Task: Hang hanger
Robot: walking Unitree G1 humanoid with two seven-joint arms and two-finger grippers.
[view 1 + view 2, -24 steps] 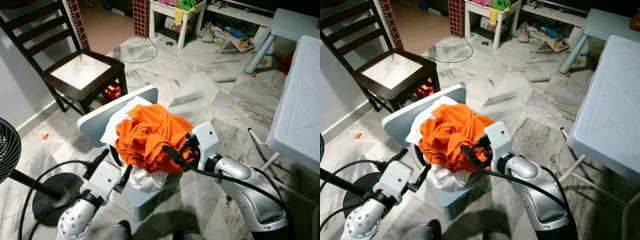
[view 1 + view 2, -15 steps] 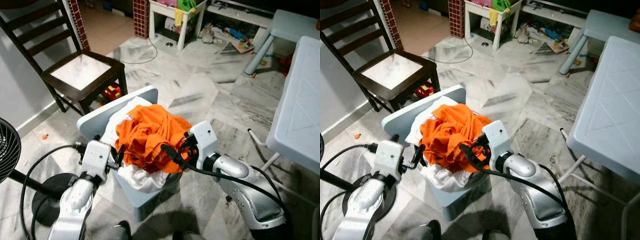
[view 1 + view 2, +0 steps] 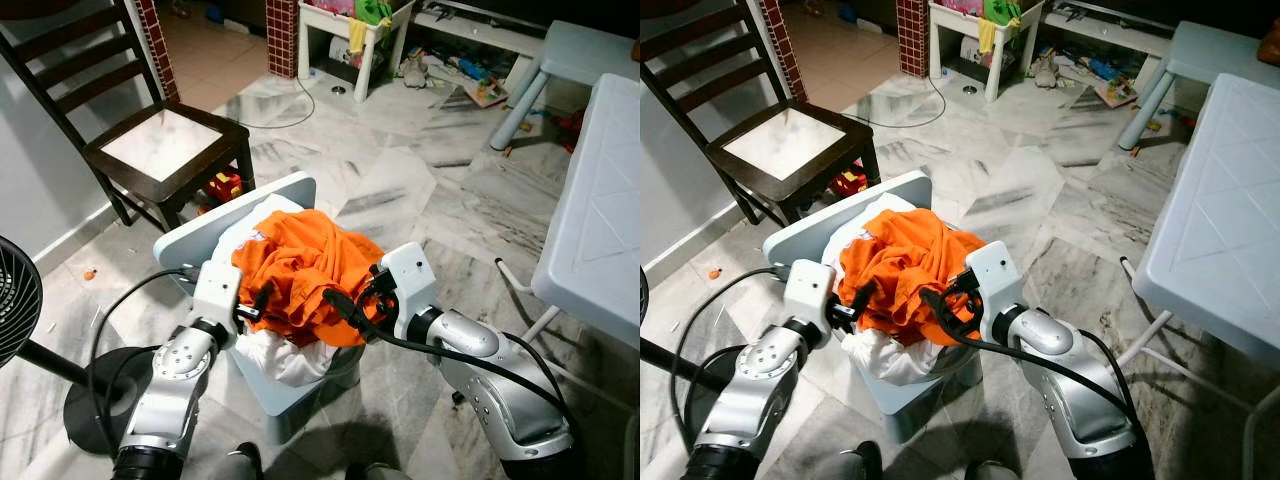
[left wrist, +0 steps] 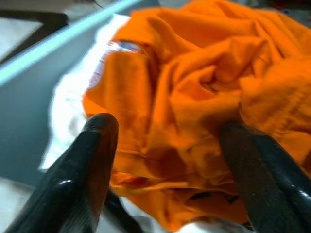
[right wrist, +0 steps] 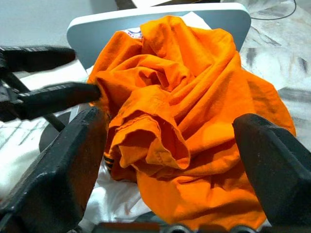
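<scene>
The left gripper (image 3: 262,297) has moved across and slightly down to the left rim of the laundry bin (image 3: 300,385), its fingers spread apart against the orange garment (image 3: 300,270). The right gripper (image 3: 345,305), fingers also spread wide, sits at the bin's right rim touching that garment, which lies heaped over white cloth (image 3: 285,358). No hanger can be made out.

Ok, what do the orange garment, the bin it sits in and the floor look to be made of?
The orange garment looks like soft knit cotton, matte: it crumples in loose folds. The bin seems moulded plastic, dark grey, with a smooth rim and faint sheen. The floor looks like polished marble or marble-look tile: grey veining, glossy reflections, straight joints. Both claws, left and right, are open beside the garment.
</scene>
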